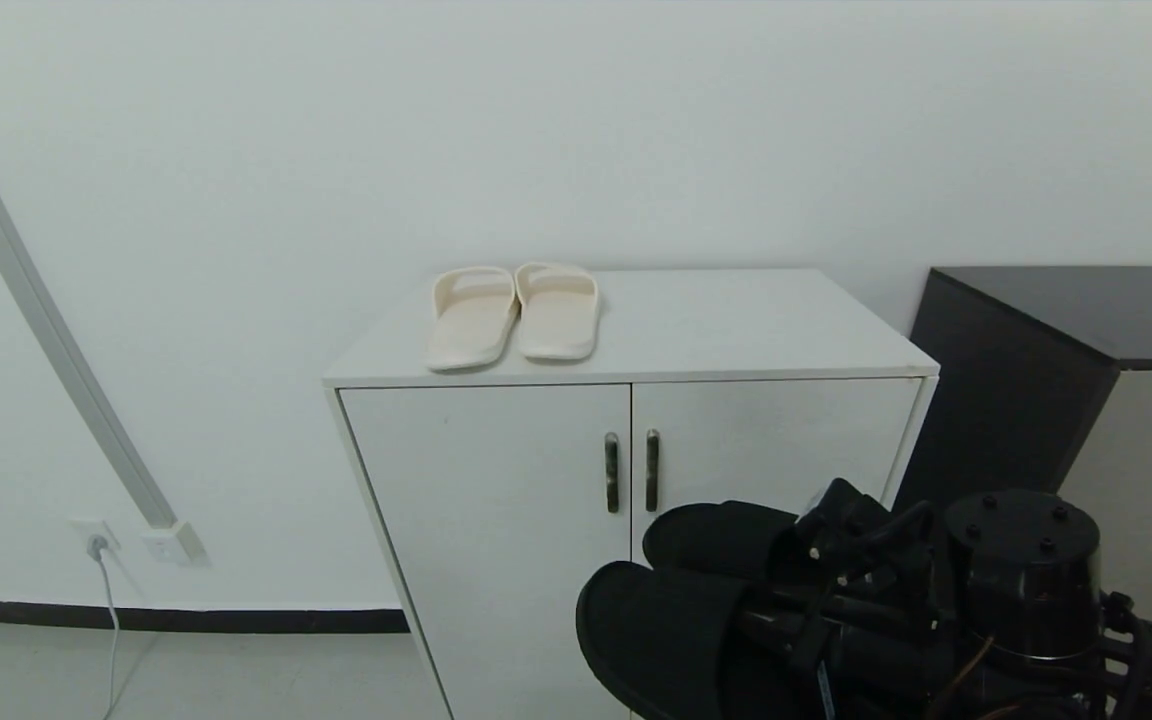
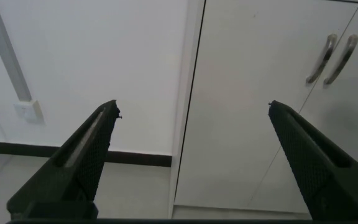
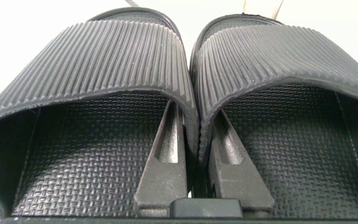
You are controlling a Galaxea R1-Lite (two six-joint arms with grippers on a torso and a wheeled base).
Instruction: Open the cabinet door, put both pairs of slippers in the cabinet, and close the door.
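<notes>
A white two-door cabinet (image 1: 496, 480) stands against the wall with both doors closed and two dark handles (image 1: 631, 470) at the middle seam. A cream pair of slippers (image 1: 514, 312) lies on its top at the left. My right gripper (image 3: 194, 180) is shut on a black pair of slippers (image 1: 676, 600), one finger inside each slipper, pinching their inner walls together low in front of the right door. My left gripper (image 2: 191, 112) is open and holds nothing, facing the cabinet's left front corner (image 2: 188, 112); the handles (image 2: 331, 59) lie off to one side.
A dark cabinet (image 1: 1056, 370) stands just right of the white one. On the left wall a grey conduit (image 1: 36, 300) runs down to a socket with a plugged cable (image 1: 101, 550). Bare floor lies left of the cabinet.
</notes>
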